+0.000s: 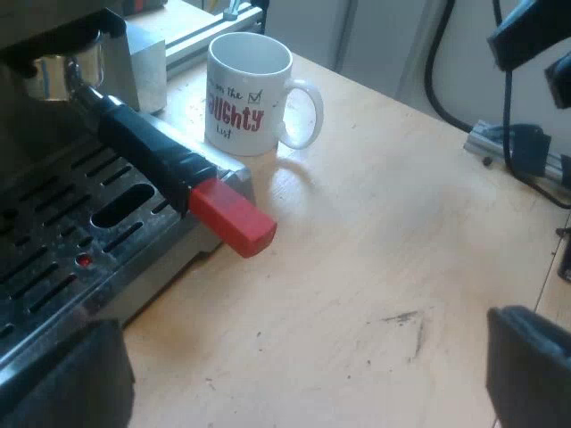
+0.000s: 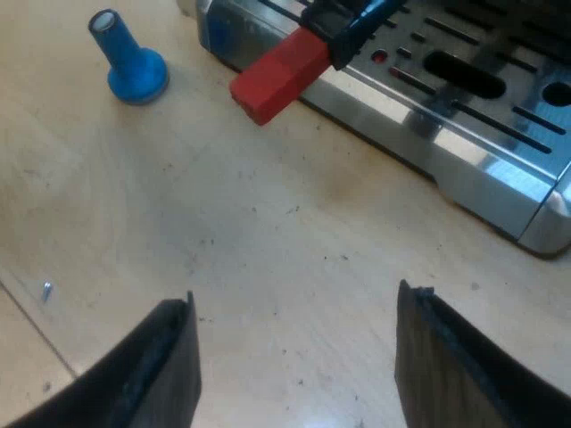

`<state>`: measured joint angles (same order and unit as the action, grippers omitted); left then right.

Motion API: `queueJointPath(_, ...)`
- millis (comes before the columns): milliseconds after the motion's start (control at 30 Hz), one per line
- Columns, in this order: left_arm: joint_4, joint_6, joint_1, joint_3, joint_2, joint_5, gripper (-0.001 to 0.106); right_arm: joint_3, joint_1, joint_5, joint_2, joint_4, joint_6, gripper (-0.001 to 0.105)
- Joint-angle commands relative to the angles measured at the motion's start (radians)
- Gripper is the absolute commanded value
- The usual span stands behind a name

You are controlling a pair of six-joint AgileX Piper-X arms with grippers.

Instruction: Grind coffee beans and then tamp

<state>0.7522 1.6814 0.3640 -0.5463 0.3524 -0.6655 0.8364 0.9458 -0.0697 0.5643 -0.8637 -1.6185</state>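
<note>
The left claw (image 1: 294, 383) hangs wide open over bare bench (image 1: 384, 241) and has hold of nothing; its two black fingers (image 1: 62, 383) stand well apart. Ahead of it the holder (image 1: 134, 134) sits with its metal head up under the front of the espresso machine (image 1: 134, 67). Its dark handle reaches out over the drip tray (image 1: 62, 259), and the red end (image 1: 232, 218) juts past the tray's edge, above the bench. A white mug (image 1: 250, 89) with red lettering stands upright on the bench, just beside the machine and near the handle.

The right claw (image 2: 299, 357) is likewise spread wide and empty, low over the bench near the tray's front edge. The blue tamper (image 2: 129, 58) stands on its broad base on the bench, near the red end but apart from it.
</note>
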Motion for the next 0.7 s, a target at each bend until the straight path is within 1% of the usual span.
queueJointPath(33, -0.014, -0.033, 0.005, -0.003, 0.001, -0.014, 0.086, -0.062, 0.127, -0.178, 0.000, 0.138, 0.070, 0.042)
queueJointPath(133, -0.014, -0.053, 0.005, 0.004, 0.001, -0.014, 0.086, -0.115, 0.225, -0.284, 0.016, 0.236, 0.083, 0.031)
queueJointPath(167, -0.019, -0.063, 0.005, 0.010, 0.001, -0.014, 0.086, -0.131, 0.262, -0.329, 0.031, 0.267, 0.101, 0.027)
queueJointPath(200, -0.019, -0.070, 0.005, 0.013, 0.001, -0.014, 0.086, -0.135, 0.279, -0.350, 0.037, 0.276, 0.112, 0.026)
queueJointPath(233, -0.018, -0.074, 0.005, 0.022, 0.001, -0.014, 0.086, -0.145, 0.310, -0.383, 0.058, 0.302, 0.134, 0.022)
queueJointPath(267, -0.018, -0.076, 0.005, 0.032, 0.001, -0.014, 0.086, -0.149, 0.332, -0.404, 0.084, 0.321, 0.141, 0.019)
queueJointPath(433, -0.040, -0.078, 0.005, 0.087, 0.002, -0.036, 0.086, -0.150, 0.387, -0.497, 0.208, 0.434, 0.143, 0.003)
queueJointPath(500, -0.042, -0.078, 0.005, 0.101, 0.002, -0.038, 0.086, -0.150, 0.387, -0.499, 0.256, 0.486, 0.155, 0.000)
queueJointPath(567, -0.046, -0.078, 0.005, 0.114, 0.003, -0.062, 0.086, -0.150, 0.385, -0.516, 0.314, 0.546, 0.189, 0.000)
queueJointPath(700, -0.065, -0.078, 0.005, 0.122, 0.003, -0.072, 0.086, -0.150, 0.385, -0.531, 0.394, 0.614, 0.210, 0.000)
